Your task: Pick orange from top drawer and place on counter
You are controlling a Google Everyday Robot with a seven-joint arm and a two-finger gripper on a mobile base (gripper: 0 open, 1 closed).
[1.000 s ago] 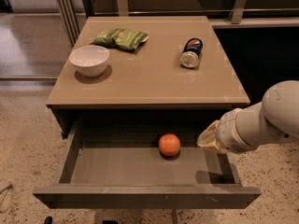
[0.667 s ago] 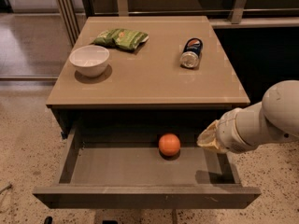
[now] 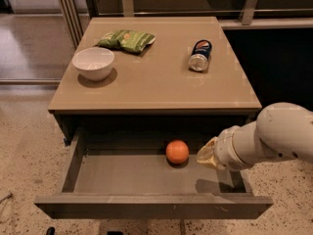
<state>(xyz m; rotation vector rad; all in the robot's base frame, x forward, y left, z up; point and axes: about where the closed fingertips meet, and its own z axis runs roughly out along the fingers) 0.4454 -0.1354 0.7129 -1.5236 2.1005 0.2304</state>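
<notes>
While the bowl (image 3: 93, 62), the green bag (image 3: 126, 39) and the can (image 3: 200, 55) lay on the counter (image 3: 156, 89), the orange (image 3: 177, 152) sat near the back of the open top drawer (image 3: 122, 176), with the gripper (image 3: 208, 154) just to its right; how wide it stood could not be told. A sideways nudge would likely have rolled the fruit off leftward, and a steep lift risked striking the counter's overhanging edge.

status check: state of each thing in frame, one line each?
top drawer: pulled open
orange: loose on the drawer floor, not gripped
gripper: over the drawer's right side, beside the orange, apart from it
can: on its side on the counter
white bowl: upright, looks empty
green bag: lying flat
</notes>
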